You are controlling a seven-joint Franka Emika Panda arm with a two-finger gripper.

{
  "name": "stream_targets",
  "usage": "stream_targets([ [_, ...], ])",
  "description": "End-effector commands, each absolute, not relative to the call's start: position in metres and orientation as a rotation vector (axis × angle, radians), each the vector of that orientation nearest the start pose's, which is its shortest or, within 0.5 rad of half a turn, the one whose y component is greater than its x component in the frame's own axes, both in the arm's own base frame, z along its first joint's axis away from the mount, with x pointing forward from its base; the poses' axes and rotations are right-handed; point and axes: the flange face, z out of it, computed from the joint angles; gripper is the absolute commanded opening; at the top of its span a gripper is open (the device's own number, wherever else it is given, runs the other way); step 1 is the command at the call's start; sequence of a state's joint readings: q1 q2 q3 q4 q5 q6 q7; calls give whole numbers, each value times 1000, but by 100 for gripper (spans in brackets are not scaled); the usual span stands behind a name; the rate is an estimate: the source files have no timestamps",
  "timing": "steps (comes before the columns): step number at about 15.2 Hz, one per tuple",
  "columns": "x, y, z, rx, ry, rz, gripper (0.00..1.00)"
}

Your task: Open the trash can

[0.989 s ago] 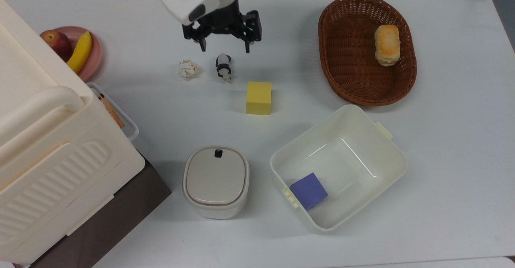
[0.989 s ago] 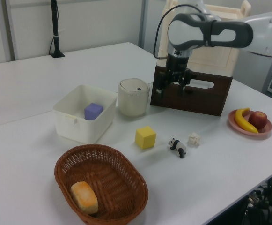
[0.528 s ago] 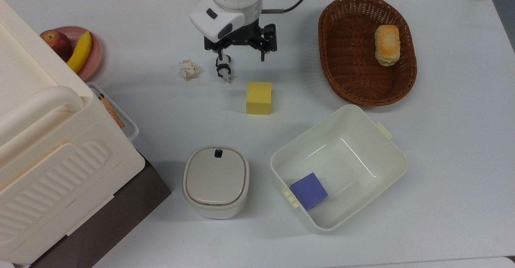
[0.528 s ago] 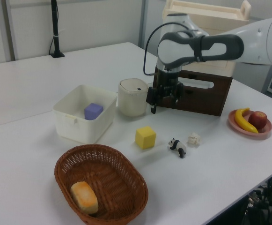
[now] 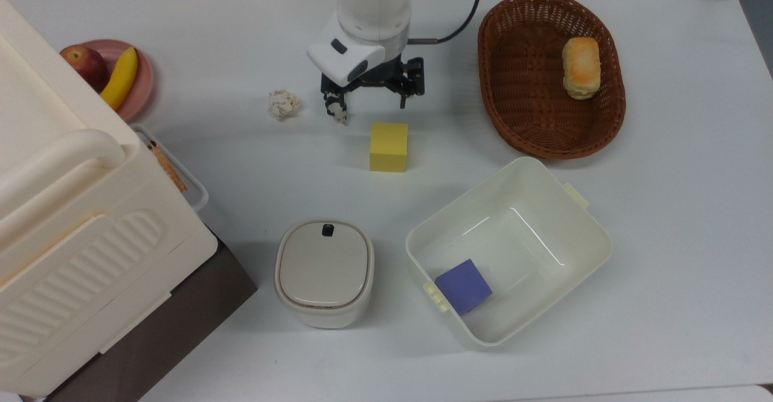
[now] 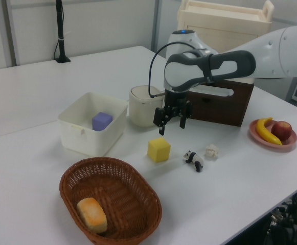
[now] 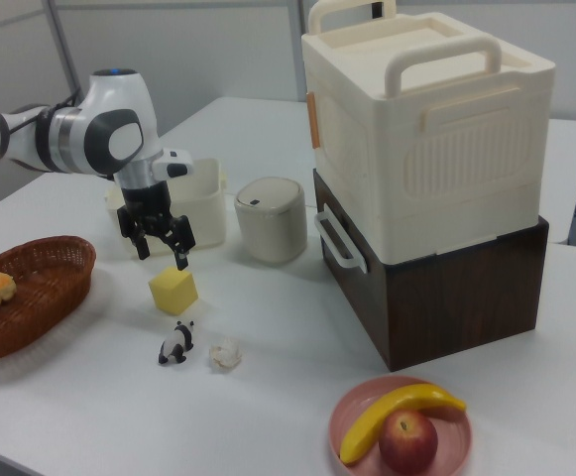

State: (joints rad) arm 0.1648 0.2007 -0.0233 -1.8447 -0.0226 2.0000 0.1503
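While the trash can [image 5: 323, 272] is seen with its beige flip lid [image 5: 323, 266] down and nothing of its inside on show, the lidless cream tub [image 5: 580, 233] just beside it, on the top view's right, is seen to hold one purple cube [image 5: 463, 285]. A bread roll [image 5: 581, 67] is held in the brown wicker basket [image 5: 513, 94], and a banana [image 5: 121, 78] and an apple [image 5: 85, 65] lie on the pink plate [image 5: 144, 82]. Part of that plate is hidden in the top view by the big cream ribbed storage box [image 5: 72, 245], which is cut off at the top view's left edge. The toy panda [image 6: 194, 160] is mostly covered by the gripper [image 5: 369, 99] in the top view. The gripper's fingers are spread wide and nothing is held between them. It hangs above the table [image 5: 676, 209] beside the yellow block [image 5: 388, 146], well apart from the trash can, which stands toward the top view's bottom edge. A crumpled paper ball [image 5: 283, 104] lies near the panda.
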Motion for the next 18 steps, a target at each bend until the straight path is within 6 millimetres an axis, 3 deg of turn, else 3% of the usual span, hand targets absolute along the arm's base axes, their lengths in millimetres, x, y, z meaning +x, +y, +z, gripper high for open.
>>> stream_targets([
  [1, 601, 101, 389, -3218, 33, 40, 100],
  [3, 603, 105, 386, -3225, 46, 37, 100],
  [5, 610, 102, 400, -3218, 104, -11, 99],
  [6, 616, 98, 411, -3214, 122, -49, 89],
  [9, 631, 94, 444, -3199, 125, -159, 38],
  [12, 648, 87, 487, -3166, 148, -322, 12],
  [14, 666, 76, 507, -3130, 139, -493, 11],
  [18, 695, 67, 506, -3088, 163, -651, 11],
])
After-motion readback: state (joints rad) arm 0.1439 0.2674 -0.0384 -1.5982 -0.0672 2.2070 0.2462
